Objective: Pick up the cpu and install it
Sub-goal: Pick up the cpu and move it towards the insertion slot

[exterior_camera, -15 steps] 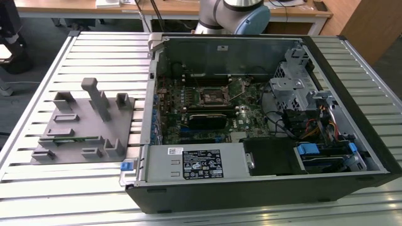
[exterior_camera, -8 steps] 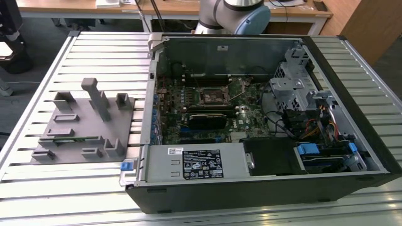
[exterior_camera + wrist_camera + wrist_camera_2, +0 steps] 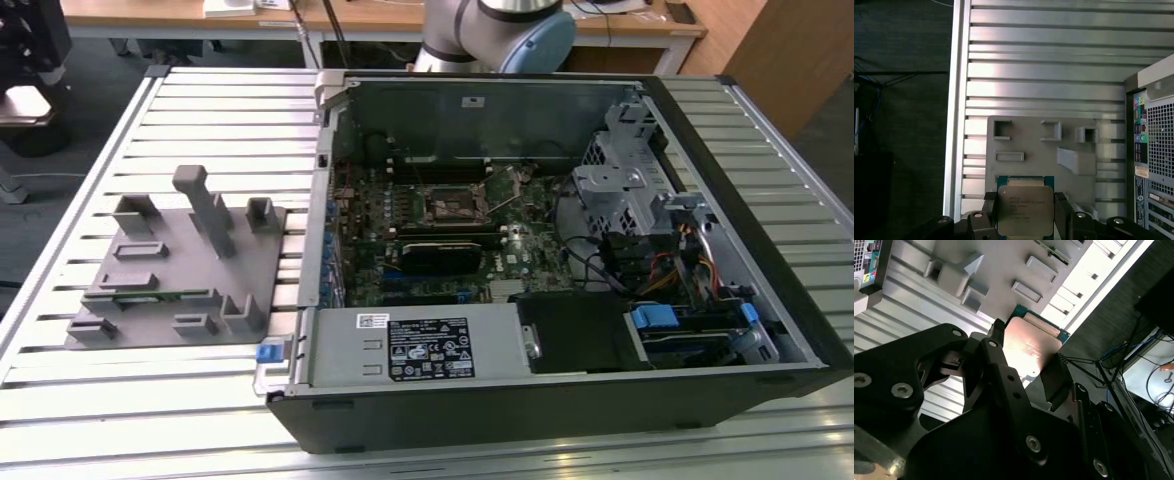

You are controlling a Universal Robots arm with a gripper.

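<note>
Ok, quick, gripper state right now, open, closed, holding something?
Gripper: closed on the cpu, one finger at each side.

Silver cpu in claw over grey fixture

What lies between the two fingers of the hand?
The cpu lies there, gripped on two opposite sides by the fingers of the hand. This shows in both wrist views.

Arm at 12 o'clock in exterior view — silver-grey tube, pale blue rounded joint cap. Jaws in second wrist view — matte black angular link plates, silver screws.
</note>
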